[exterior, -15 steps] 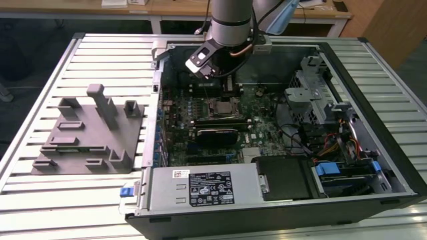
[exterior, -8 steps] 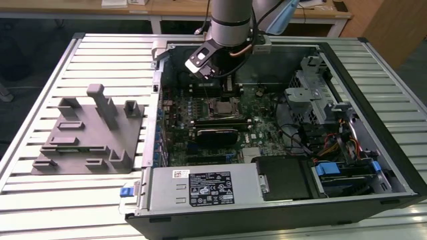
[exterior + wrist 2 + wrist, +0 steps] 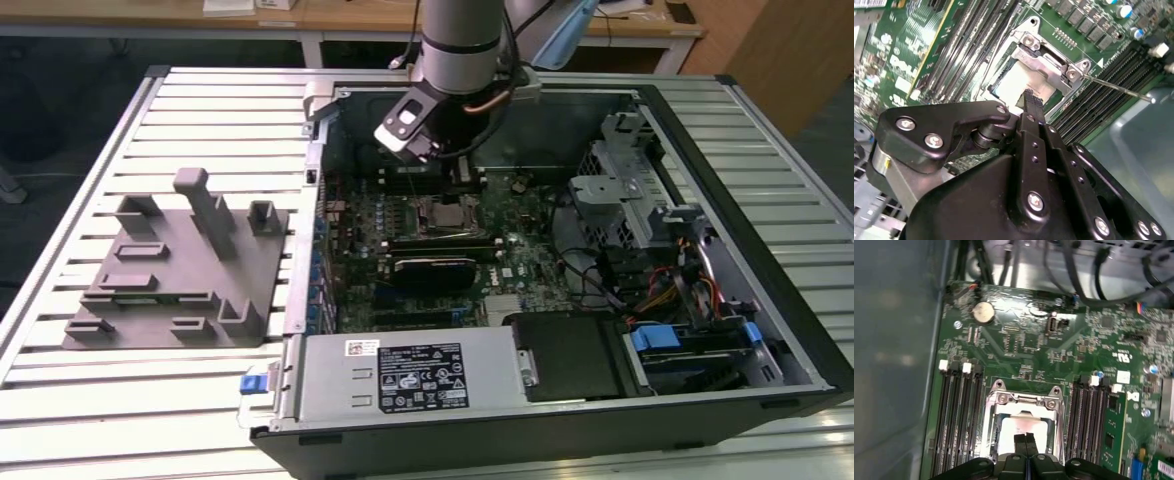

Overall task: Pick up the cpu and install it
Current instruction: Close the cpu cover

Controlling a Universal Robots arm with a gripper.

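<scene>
- A slatted metal table (image 3: 147,410) carries the open computer case (image 3: 781,320). A wooden table (image 3: 360,20) stands behind the case.
- A grey moulded fixture (image 3: 167,270) lies beside the case, on the exterior view's left.
- Inside the case, the end effector (image 3: 1026,436) hangs right over the socket (image 3: 1026,401), its fingers pressed together and holding nothing.
- The cpu (image 3: 1013,432) sits in that socket.

Gripper (image 3: 1025,439) fingertips pressed together over cpu (image 3: 1010,435). Cpu lies in metal-framed socket (image 3: 1023,401). Memory slots (image 3: 960,415) flank socket both sides. Coin battery (image 3: 983,311) near motherboard (image 3: 1064,347) corner, beside case wall (image 3: 894,365).
</scene>
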